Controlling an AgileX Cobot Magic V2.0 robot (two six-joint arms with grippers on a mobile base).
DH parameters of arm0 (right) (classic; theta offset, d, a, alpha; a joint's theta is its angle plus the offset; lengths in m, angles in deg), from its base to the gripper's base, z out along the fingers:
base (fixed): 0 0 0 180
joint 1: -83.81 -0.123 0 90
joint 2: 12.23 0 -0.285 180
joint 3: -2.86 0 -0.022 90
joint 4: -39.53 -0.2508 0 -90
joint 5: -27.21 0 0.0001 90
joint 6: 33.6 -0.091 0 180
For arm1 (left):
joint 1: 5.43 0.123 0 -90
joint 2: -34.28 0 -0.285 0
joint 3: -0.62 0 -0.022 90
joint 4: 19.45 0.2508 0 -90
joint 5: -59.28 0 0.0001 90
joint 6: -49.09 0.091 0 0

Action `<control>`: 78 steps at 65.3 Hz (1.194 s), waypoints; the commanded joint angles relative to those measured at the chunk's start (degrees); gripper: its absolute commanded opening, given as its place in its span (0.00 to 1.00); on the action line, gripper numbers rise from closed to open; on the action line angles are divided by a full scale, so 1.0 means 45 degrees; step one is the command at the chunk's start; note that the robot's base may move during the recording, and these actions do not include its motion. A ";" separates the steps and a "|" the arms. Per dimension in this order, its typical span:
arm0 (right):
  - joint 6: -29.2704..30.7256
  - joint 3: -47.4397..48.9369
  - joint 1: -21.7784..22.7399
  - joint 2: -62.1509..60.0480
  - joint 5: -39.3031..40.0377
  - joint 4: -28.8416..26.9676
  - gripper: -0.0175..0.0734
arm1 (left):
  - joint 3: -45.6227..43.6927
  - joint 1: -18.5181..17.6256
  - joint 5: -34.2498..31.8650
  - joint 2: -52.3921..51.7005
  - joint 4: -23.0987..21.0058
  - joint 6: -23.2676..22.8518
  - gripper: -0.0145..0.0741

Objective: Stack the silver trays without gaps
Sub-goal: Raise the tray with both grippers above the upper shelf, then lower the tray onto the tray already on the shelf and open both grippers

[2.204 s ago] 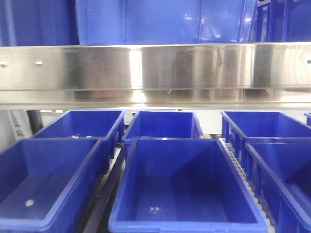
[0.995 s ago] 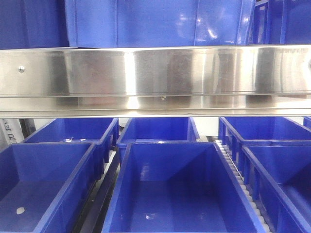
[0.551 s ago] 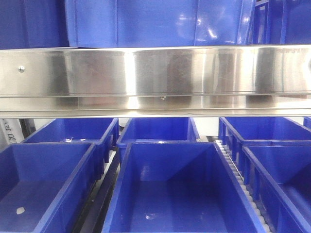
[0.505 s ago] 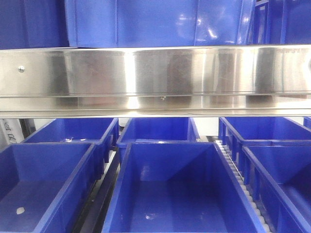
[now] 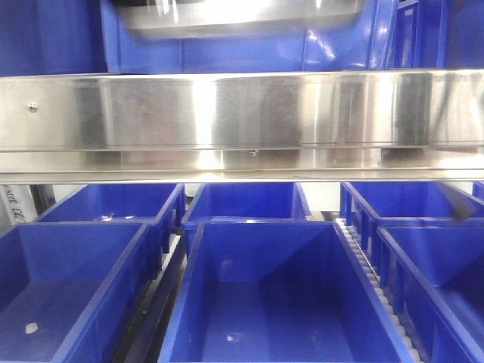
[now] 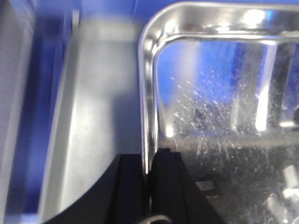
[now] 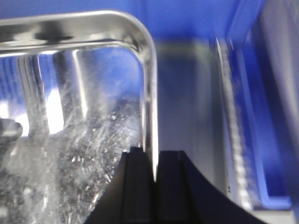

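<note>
Right now I am pinching the shiny silver steel tray point(image 6: 219, 121) by opposite rims, left end effector point(image 6: 149, 163) and right end effector point(image 7: 154, 163) both clamped, above the blue plastic bins point(image 5: 280, 295); uneven lifting risks tilting it, leaving gaps.

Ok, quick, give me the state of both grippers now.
Left gripper: shut on the rim of the silver tray.
Right gripper: shut on the tray's opposite rim.
</note>
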 commanded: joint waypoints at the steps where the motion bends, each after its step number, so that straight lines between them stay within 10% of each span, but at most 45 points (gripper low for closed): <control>1: 0.0013 0.0118 -0.0069 0.0308 0.0872 -0.0218 0.12 | -0.0068 -0.0171 -0.0356 0.0285 -0.0640 0.0326 0.15; 32: 0.0013 0.0118 -0.0069 0.1088 0.0984 -0.0218 0.13 | -0.0068 -0.0171 -0.0386 0.0572 -0.0412 0.0326 0.20; 49: 0.0013 0.0118 -0.0069 0.1025 0.0827 -0.0218 0.59 | -0.0068 -0.0171 -0.0332 0.0572 0.0191 -0.0236 0.58; 68: 0.0013 0.1091 -0.0069 0.0818 -0.0160 0.0156 0.56 | -0.0160 -0.0171 0.0002 0.0020 0.1164 -0.1046 0.56; 78: 0.0013 0.1804 -0.0069 0.0439 -0.0569 0.0156 0.45 | -0.0509 -0.0171 0.0181 -0.0697 0.1164 -0.1046 0.38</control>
